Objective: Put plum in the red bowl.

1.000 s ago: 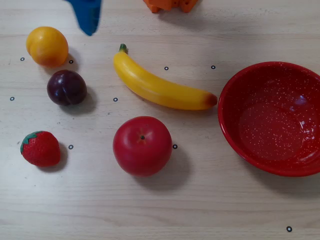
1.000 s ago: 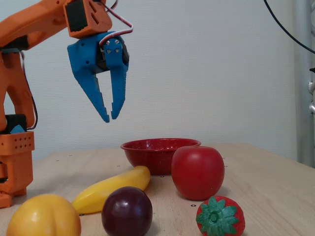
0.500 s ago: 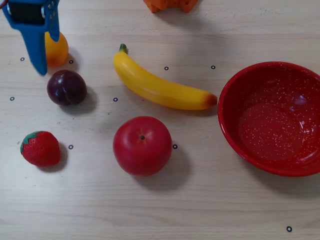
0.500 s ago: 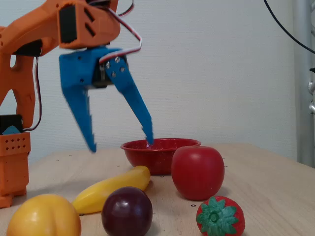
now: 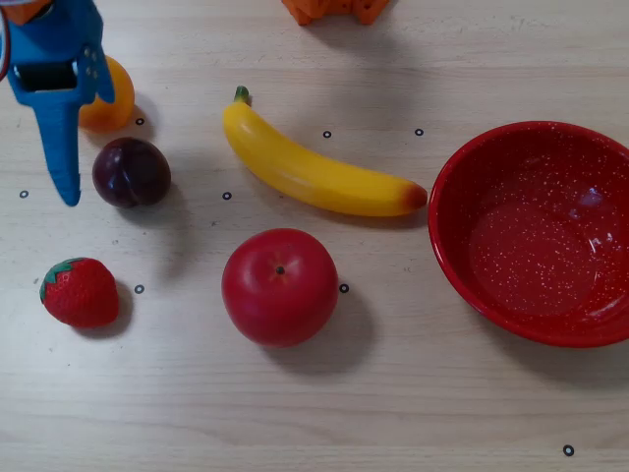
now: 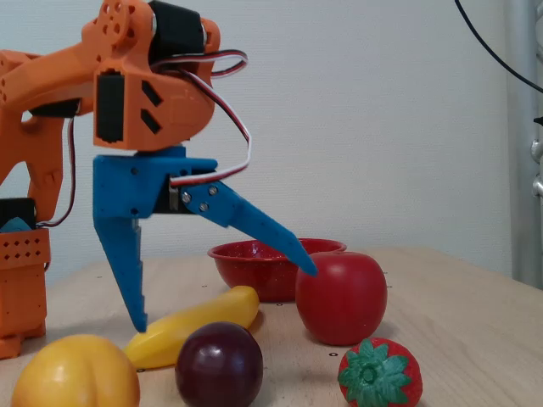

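The plum [image 5: 131, 172] is dark maroon and lies on the table at the left, between an orange and a strawberry; the fixed view shows the plum [image 6: 219, 365] low in the foreground. My blue gripper [image 5: 62, 138] hangs open just left of it, with one long finger ending beside the plum. In the fixed view the gripper [image 6: 225, 297] is spread wide above the plum, holding nothing and clear of it. The red bowl [image 5: 462, 197] sits empty at the right edge, and the bowl [image 6: 246, 264] shows at the back of the fixed view.
A banana [image 5: 314, 172] lies between plum and bowl. A red apple [image 5: 280, 285] sits in the middle front and a strawberry [image 5: 79, 292] at the lower left. An orange [image 5: 108, 103] is partly under the gripper. The arm's orange base [image 5: 334, 8] is at the top edge.
The gripper has come down and moved toward the plum, from above the orange to beside the plum. Its fingers have spread wider. No fruit has moved.
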{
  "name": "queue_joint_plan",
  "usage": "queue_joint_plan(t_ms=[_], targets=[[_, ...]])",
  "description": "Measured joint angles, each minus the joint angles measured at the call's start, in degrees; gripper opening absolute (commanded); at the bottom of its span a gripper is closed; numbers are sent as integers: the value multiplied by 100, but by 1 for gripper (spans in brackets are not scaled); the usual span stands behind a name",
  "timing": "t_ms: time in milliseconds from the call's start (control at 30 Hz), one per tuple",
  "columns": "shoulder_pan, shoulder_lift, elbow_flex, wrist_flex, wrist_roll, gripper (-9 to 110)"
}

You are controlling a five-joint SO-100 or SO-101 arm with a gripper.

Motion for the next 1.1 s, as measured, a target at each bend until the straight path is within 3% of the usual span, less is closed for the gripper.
queue_joint_plan(t_ms=[1100], targets=[[387, -1617, -703, 0, 0, 63]])
